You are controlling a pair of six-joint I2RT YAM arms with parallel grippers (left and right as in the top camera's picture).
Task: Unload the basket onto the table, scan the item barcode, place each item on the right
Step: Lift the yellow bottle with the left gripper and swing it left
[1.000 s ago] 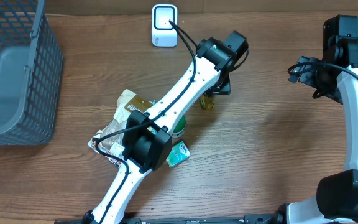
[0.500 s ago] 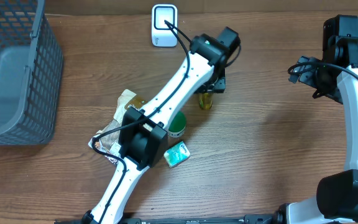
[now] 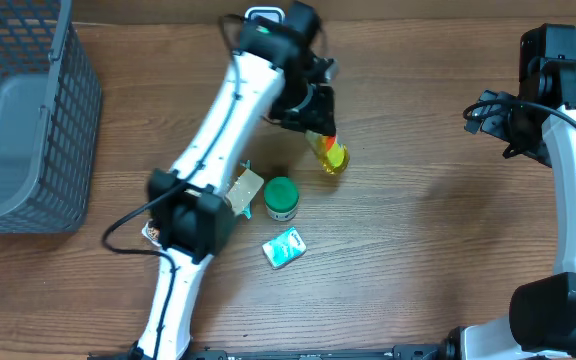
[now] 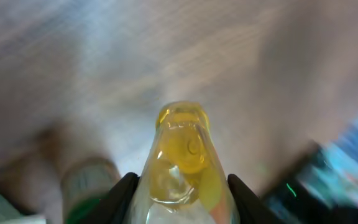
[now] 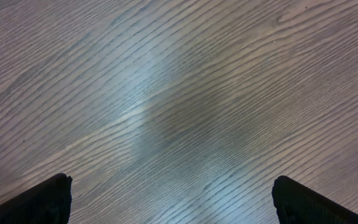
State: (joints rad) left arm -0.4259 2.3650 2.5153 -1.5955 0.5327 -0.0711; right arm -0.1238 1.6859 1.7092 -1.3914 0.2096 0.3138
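Since a second ago, the left arm has swung up the table toward the white scanner (image 3: 264, 14), taking the yellow bottle (image 3: 328, 152) with it. The bottle now sits tilted, below and to the right of the scanner. Any label is too blurred to read. The left gripper (image 3: 314, 126) is narrowed onto the bottle, with its fingers (image 4: 122, 194) against both sides. The right gripper (image 5: 173, 202) hangs wide open, holding nothing, over the wooden table (image 5: 179, 93).

Yellow bottle (image 3: 330, 153), green jar (image 3: 281, 198), grey mesh basket (image 3: 80, 120), brown wood-grain table (image 3: 418, 235).

Bare tabletop (image 3: 423, 235) right of bottle (image 3: 328, 152)
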